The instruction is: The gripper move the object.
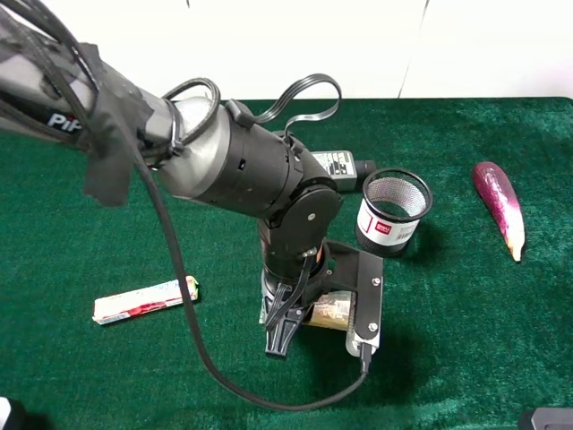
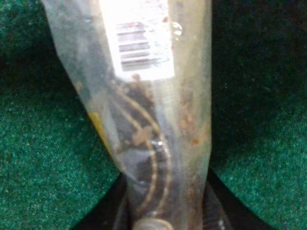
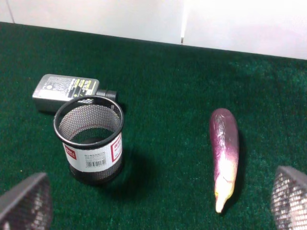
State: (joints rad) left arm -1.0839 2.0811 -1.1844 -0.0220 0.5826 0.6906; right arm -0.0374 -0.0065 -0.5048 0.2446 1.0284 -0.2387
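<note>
My left gripper [image 1: 327,327] reaches across the middle of the green cloth and points down. The object, a small snack bar [image 1: 329,311] in a clear crinkly wrapper with beige-brown contents, sits between its two fingers, which stand against its sides. The left wrist view shows the bar [image 2: 153,110] very close up, with a white barcode label; the fingers are mostly hidden there. My right gripper [image 3: 157,199] is open and empty, with its mesh-textured fingertips [image 3: 24,201] at the frame corners. In the high view only a dark corner of it shows at the bottom right.
A black mesh cup [image 1: 394,210] [image 3: 91,139] stands just behind the left gripper. A grey bottle with a black cap lies behind the cup. A purple eggplant [image 1: 500,206] [image 3: 224,153] lies at the right. A longer white bar with red print [image 1: 145,300] lies at the left.
</note>
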